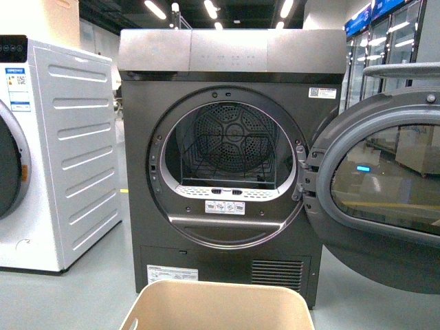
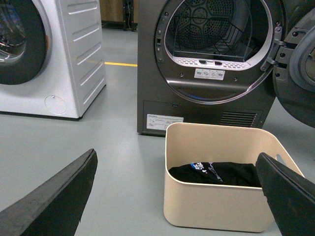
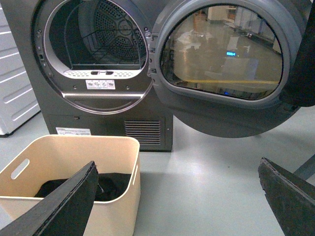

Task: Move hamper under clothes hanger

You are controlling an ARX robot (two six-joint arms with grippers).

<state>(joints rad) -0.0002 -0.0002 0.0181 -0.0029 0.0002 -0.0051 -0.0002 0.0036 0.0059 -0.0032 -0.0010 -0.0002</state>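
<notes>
One beige hamper before the open dryer, black clothes inside

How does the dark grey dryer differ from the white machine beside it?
The dryer is dark grey; the white machine has ribbed white panels. The dryer's door is swung wide open, showing the drum; the white machine's door looks shut. The dryer stands directly behind the hamper; the white machine stands further left. Both have round front doors.

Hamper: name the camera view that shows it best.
Left wrist view: the hamper sits almost whole in frame, with dark clothing visible inside. The right wrist view shows only part of it. The front view catches just its upper rim and inner wall.
</notes>
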